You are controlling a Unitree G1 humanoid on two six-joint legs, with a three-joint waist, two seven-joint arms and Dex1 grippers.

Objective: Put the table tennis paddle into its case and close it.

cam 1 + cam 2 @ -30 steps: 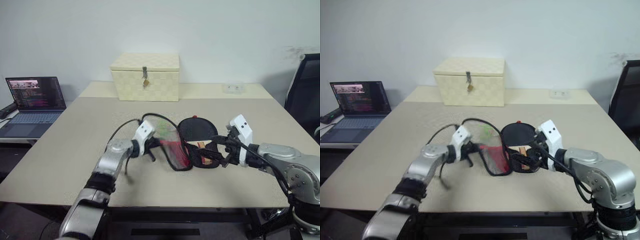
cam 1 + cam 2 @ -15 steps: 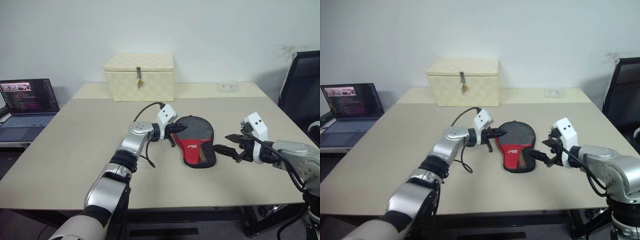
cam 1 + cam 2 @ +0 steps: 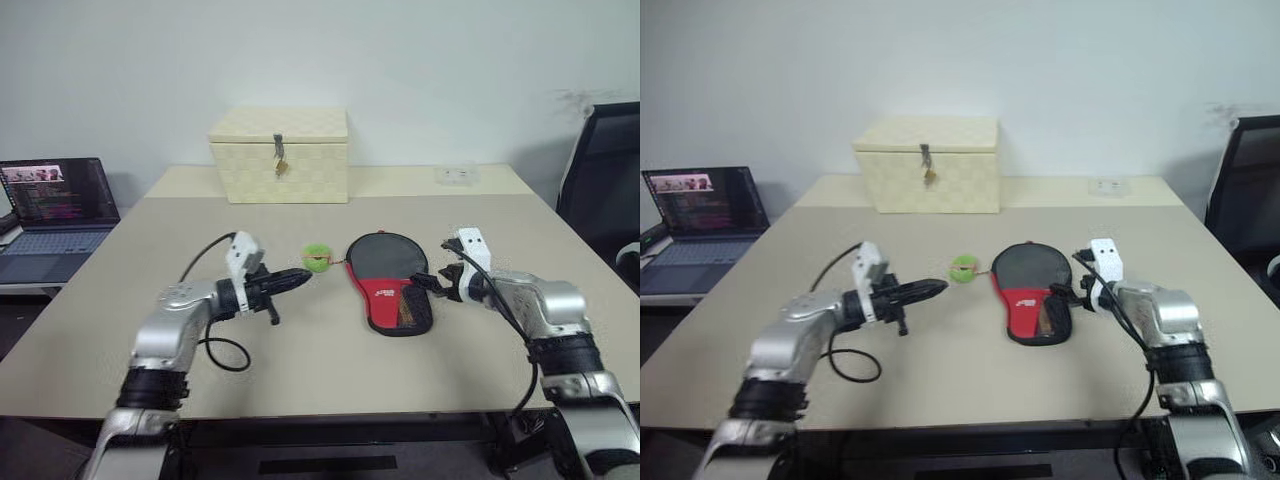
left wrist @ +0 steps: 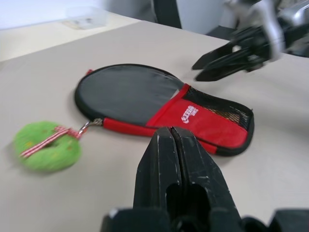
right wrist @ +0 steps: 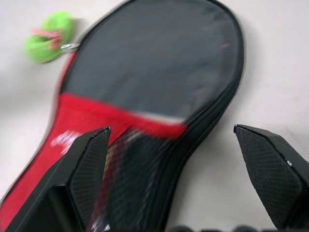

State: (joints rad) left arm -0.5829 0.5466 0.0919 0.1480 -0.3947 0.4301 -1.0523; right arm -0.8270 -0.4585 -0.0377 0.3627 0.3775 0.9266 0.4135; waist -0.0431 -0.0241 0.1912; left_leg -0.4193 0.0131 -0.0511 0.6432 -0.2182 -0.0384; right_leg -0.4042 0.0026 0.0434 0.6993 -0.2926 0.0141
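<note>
The black case (image 3: pixel 385 275) with its red panel and mesh pocket lies flat on the table, its edge closed all round. A green ball (image 3: pixel 317 259) on a ribbon hangs from its zipper pull at the left edge. The table tennis paddle is hidden. My left gripper (image 3: pixel 300 277) is shut and empty, level, pointing at the ball from a short way left of it; the left wrist view shows its fingers (image 4: pixel 170 145) pressed together. My right gripper (image 3: pixel 432 284) is open beside the case's narrow end, its fingers (image 5: pixel 89 154) spread over the mesh pocket (image 5: pixel 140 183).
A cream latched box (image 3: pixel 280 155) stands at the back of the table (image 3: pixel 150 260). A small clear holder (image 3: pixel 455 175) sits at the back right. An open laptop (image 3: pixel 55 205) rests on a lower surface to the left, and a black chair (image 3: pixel 600 160) stands to the right.
The case's flap, raised a second ago, now lies flat and closed. My left gripper drew back to the left, uncovering the green ball. My right gripper came in toward the case's narrow end.
</note>
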